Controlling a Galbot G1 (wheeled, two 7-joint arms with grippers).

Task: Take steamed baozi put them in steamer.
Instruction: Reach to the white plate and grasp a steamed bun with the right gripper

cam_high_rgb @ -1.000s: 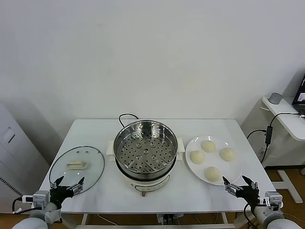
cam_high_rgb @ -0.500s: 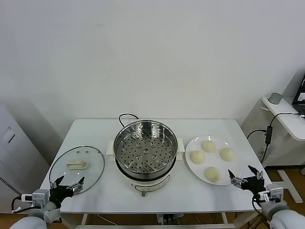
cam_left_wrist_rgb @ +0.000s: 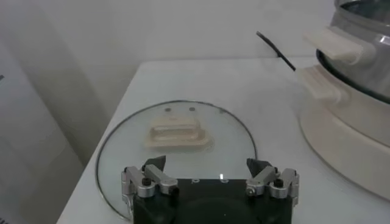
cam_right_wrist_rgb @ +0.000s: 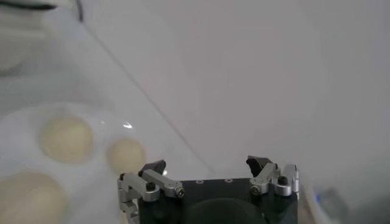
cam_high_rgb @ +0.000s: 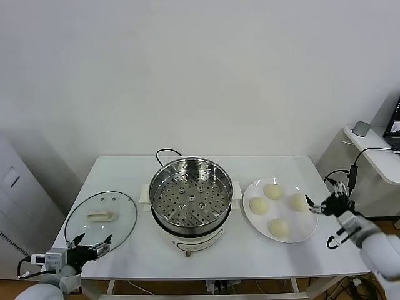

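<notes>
Currently right hand (cam_high_rgb: 325, 202) wide open, empty, beside plate (cam_high_rgb: 306, 232) edge; nearest steamed baozi (cam_high_rgb: 298, 202) lies just inboard, toward steamer (cam_high_rgb: 191, 194).

Setting reads as a lab or test room staged as a kitchen, not a real home. A plain white table (cam_high_rgb: 125, 172) stands against a bare white wall (cam_high_rgb: 200, 69), with no counters or cupboards. A side desk (cam_high_rgb: 375, 150) at right carries cables (cam_high_rgb: 351, 175), a small grey device (cam_high_rgb: 361, 128) and a laptop edge (cam_high_rgb: 394, 125). A grey cabinet (cam_high_rgb: 19, 206) stands at left.
</notes>
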